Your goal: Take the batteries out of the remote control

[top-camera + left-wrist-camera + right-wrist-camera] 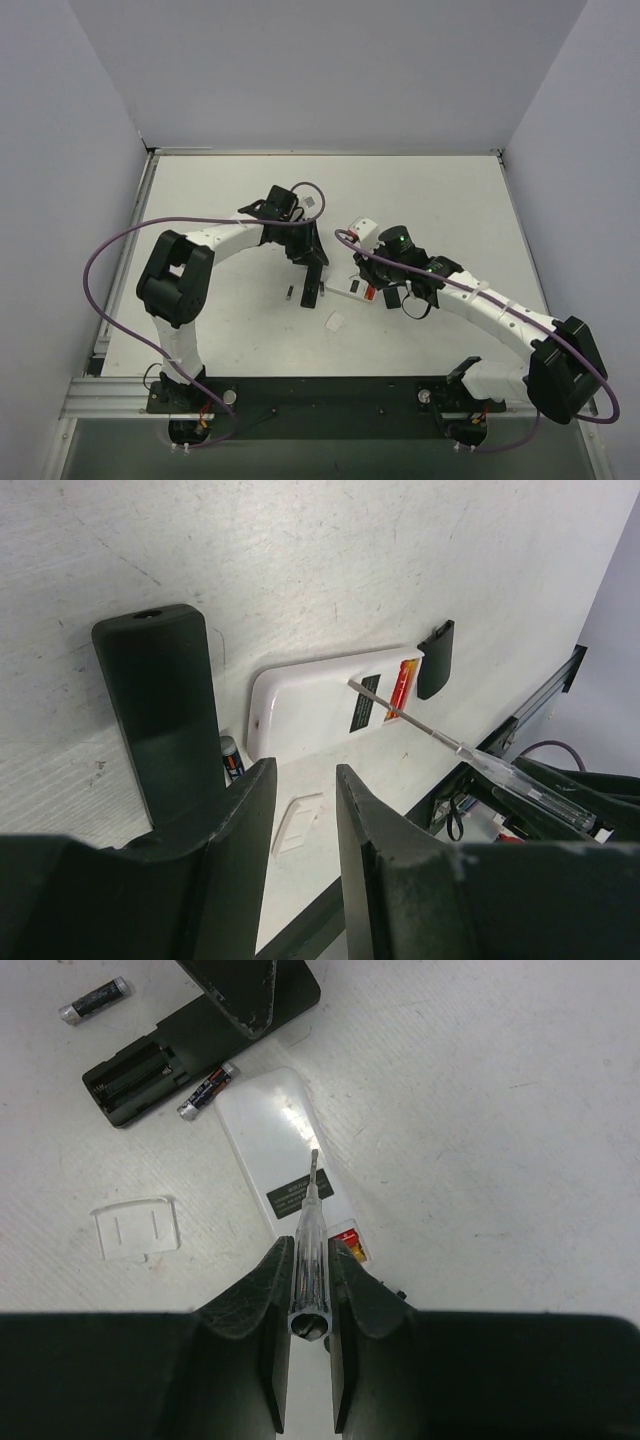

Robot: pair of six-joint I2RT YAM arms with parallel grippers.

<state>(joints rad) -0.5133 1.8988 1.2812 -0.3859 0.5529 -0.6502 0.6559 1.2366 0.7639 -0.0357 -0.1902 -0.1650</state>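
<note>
The black remote control [140, 1072] lies with its battery bay open and looking empty. One battery [205, 1091] rests beside it, against the end of a white remote [275, 1130]. Another battery [93, 1000] lies farther off. My left gripper [305, 780] is open with nothing between its fingers. One of its fingers [250, 995] hovers over the black remote's [160, 710] far end. My right gripper [309, 1260] is shut on a clear-handled screwdriver [312, 1210], whose tip hovers over the white remote's [330, 705] label. From above, both grippers [312, 262] [378, 288] meet mid-table.
A small white square cover [137, 1227] lies loose on the table [420, 200] near the remotes. A flat black cover [436, 660] sits past the white remote's end, where a red and yellow cell [351, 1244] shows. Grey walls enclose the table on three sides.
</note>
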